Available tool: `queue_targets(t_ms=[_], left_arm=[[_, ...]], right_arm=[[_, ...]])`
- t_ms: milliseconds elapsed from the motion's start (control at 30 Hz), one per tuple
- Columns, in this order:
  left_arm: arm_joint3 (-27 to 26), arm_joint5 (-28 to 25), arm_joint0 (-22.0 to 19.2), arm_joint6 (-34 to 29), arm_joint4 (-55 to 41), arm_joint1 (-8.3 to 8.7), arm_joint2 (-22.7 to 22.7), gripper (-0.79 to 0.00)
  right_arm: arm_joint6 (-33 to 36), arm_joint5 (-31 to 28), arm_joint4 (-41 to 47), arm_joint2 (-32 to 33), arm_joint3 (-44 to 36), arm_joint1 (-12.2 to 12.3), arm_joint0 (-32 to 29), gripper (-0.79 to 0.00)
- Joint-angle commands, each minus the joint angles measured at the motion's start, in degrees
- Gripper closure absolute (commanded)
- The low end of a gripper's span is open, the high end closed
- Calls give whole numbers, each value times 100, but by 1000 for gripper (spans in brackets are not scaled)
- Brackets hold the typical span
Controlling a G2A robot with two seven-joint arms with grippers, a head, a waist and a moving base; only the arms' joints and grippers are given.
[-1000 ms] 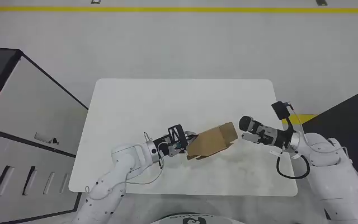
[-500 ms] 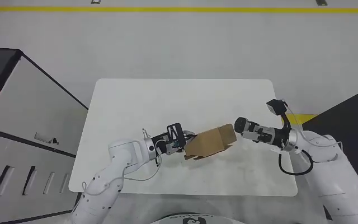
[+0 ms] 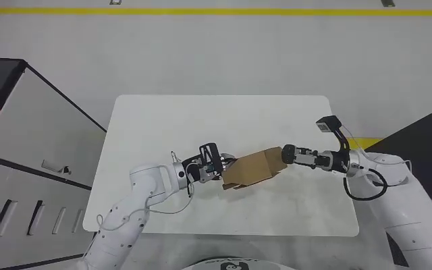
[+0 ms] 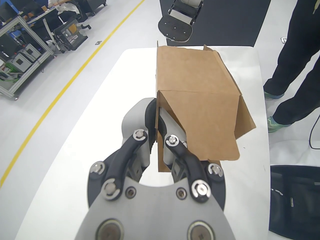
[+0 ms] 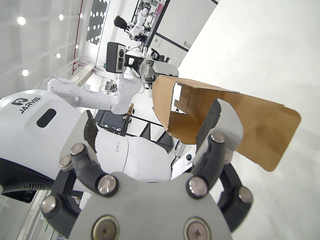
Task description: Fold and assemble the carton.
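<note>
Right now the carton (image 3: 253, 171) is mid worktop (image 3: 202, 121), long axis running 8 to 2 o'clock, left claw (image 3: 217, 167) clamped on its 8 o'clock flap, right claw (image 3: 289, 154) spread wide at the 2 o'clock mouth.

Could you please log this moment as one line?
carton: erected, far end open | left gripper: shut on carton wall | right gripper: open at far end

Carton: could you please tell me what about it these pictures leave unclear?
- Top view: underside of the carton, facing away from the camera.
- Left wrist view: its far open end, behind its own body.
- Right wrist view: whether the right gripper touches it; a finger hides that.
</note>
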Motion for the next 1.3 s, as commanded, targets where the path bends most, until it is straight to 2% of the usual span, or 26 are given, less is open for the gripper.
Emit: queue_targets(t_ms=[0, 700, 967, 1033, 1167, 1267], left_arm=[[6, 31, -3, 64, -94, 7, 11, 0], [-94, 347, -26, 105, 86, 116, 35, 0], [-71, 15, -106, 184, 73, 169, 82, 0], [-76, -52, -110, 198, 56, 185, 72, 0], [-53, -165, -109, 221, -66, 206, 105, 0], [-14, -184, -146, 195, -121, 213, 161, 0]], right_arm=[[48, 13, 11, -80, -36, -11, -19, -785], [421, 347, 336, -366, -152, 22, -47, -785], [347, 273, 275, -389, -118, 38, 18, -767], [367, 293, 289, -407, -79, 40, 50, -782], [360, 286, 226, -495, -83, 34, 149, -742], [331, 256, 151, -616, -49, 22, 237, -659]])
